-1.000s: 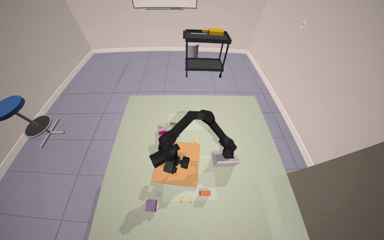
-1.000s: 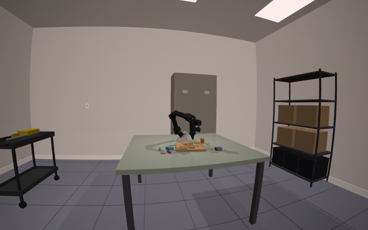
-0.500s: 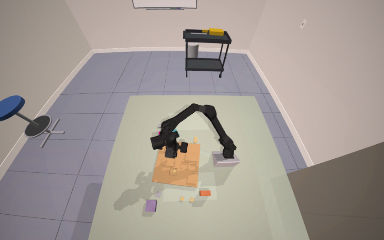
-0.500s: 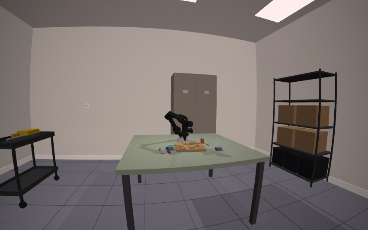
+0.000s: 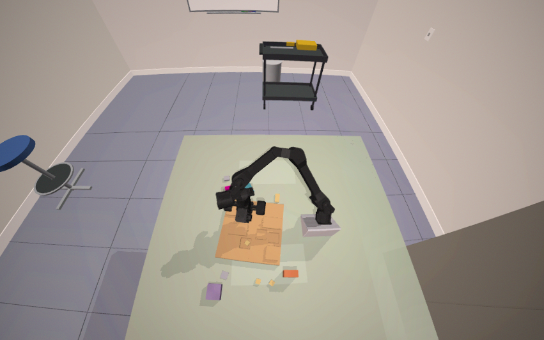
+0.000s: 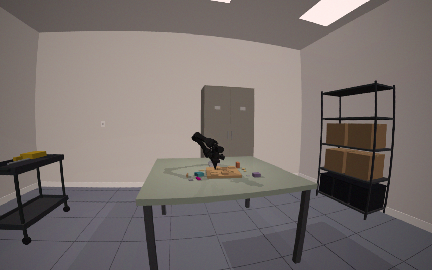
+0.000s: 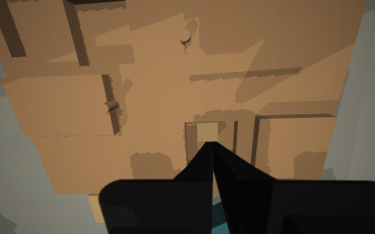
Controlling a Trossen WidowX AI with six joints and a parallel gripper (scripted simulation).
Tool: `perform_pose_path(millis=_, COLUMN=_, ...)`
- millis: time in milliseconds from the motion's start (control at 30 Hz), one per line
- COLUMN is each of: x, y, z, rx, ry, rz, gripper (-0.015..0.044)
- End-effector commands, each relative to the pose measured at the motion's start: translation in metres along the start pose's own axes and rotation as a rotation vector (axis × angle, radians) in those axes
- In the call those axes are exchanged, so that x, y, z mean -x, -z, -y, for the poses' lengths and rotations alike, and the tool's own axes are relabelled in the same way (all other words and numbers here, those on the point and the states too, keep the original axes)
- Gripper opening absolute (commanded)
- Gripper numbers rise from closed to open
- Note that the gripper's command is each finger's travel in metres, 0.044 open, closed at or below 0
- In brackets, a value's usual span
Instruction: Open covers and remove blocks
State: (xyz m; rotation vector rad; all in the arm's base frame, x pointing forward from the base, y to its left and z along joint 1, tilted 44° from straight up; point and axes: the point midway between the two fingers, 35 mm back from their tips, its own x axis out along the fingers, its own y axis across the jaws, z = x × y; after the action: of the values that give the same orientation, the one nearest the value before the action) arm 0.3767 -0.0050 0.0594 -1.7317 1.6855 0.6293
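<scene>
The orange-tan puzzle board [image 5: 228, 248] [image 6: 224, 176] [image 7: 77, 167] lies on the table. My gripper [image 6: 214, 168] [image 7: 210, 147] is shut and empty, low over the board's back part. In the wrist view a yellow block [image 7: 207, 132] sits in an uncovered well just beyond the fingertips. Another yellow block [image 5: 247, 243] sits tilted in a well near the board's front. A cover [image 7: 59, 106] with a peg lies left in the wrist view, another cover [image 7: 294, 141] at the right. Yellow blocks [image 5: 257, 281] [image 5: 271, 282] [image 5: 277, 197] rest on the table beside the board. The arm hides part of the board.
An orange-red block [image 5: 290, 273] [image 6: 237, 165], a purple block [image 5: 213, 291] [image 6: 256, 174] and a grey piece [image 5: 224, 275] lie off the board's front. A teal block [image 6: 199, 173], a magenta piece [image 6: 198, 178] and a small grey piece [image 5: 226, 177] [image 6: 191, 179] lie past its back edge.
</scene>
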Motion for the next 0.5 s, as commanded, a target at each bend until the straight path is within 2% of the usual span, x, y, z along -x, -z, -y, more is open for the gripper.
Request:
perform_pose_path(millis=0, x=-0.016, y=0.002, z=-0.001, rx=0.004, ry=-0.003, rz=-0.006, gripper=0.0000)
perform_pose_path(millis=467, x=-0.028, y=0.002, z=0.000, rx=0.004, ry=-0.003, rz=-0.007, gripper=0.0000)
